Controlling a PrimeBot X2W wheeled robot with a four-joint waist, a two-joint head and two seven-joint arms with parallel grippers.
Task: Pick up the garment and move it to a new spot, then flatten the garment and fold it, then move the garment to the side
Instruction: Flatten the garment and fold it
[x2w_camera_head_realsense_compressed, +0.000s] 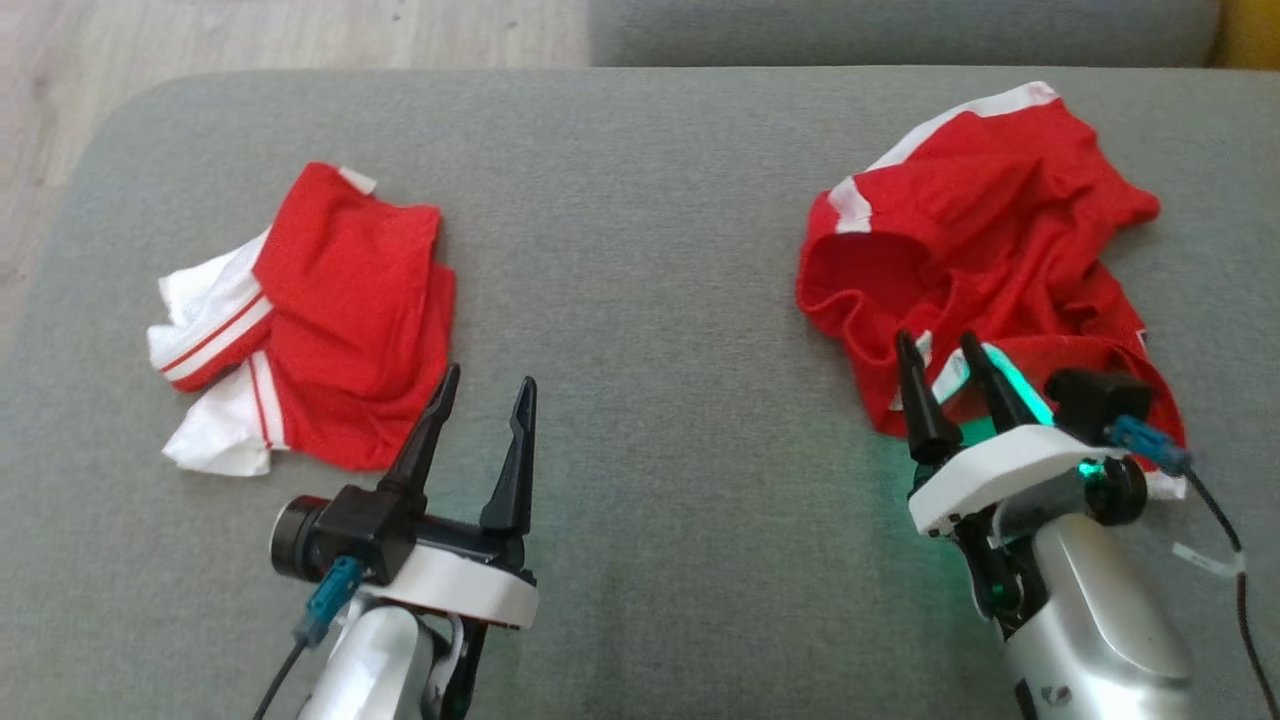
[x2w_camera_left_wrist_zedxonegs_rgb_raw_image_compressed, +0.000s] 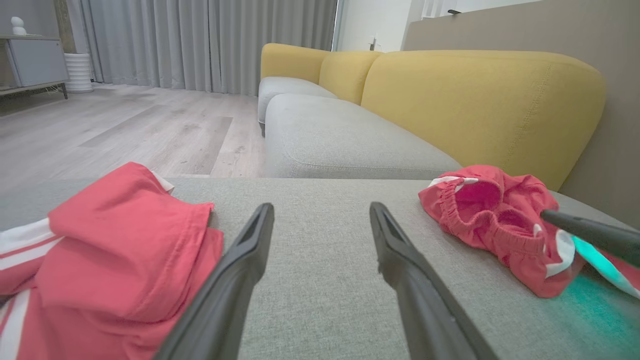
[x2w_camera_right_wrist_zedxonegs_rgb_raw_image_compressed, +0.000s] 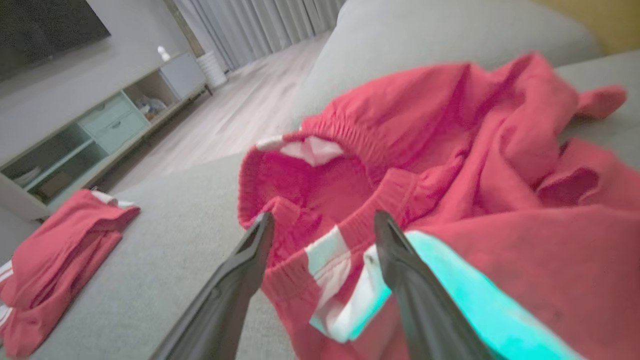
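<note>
The garment (x2w_camera_head_realsense_compressed: 990, 240) is a crumpled pair of red shorts with white stripes, lying at the right of the grey cushion (x2w_camera_head_realsense_compressed: 640, 250). My right gripper (x2w_camera_head_realsense_compressed: 937, 340) stands open at its near edge. In the right wrist view the right gripper (x2w_camera_right_wrist_zedxonegs_rgb_raw_image_compressed: 322, 216) has one finger on each side of the elastic waistband of the garment (x2w_camera_right_wrist_zedxonegs_rgb_raw_image_compressed: 450, 150), and the cloth is not pinched. My left gripper (x2w_camera_head_realsense_compressed: 488, 378) is open and empty over bare cushion. In the left wrist view the left gripper (x2w_camera_left_wrist_zedxonegs_rgb_raw_image_compressed: 320, 206) points between the two garments, with the crumpled garment (x2w_camera_left_wrist_zedxonegs_rgb_raw_image_compressed: 490, 220) far to its right.
A second red and white garment (x2w_camera_head_realsense_compressed: 330, 310) lies folded at the cushion's left, just left of my left gripper, and shows as the folded garment (x2w_camera_left_wrist_zedxonegs_rgb_raw_image_compressed: 115, 250) (x2w_camera_right_wrist_zedxonegs_rgb_raw_image_compressed: 60, 240) in both wrist views. Beyond the cushion are wood floor (x2w_camera_head_realsense_compressed: 250, 35), a yellow-backed sofa (x2w_camera_left_wrist_zedxonegs_rgb_raw_image_compressed: 480, 100) and a low cabinet (x2w_camera_right_wrist_zedxonegs_rgb_raw_image_compressed: 100, 130).
</note>
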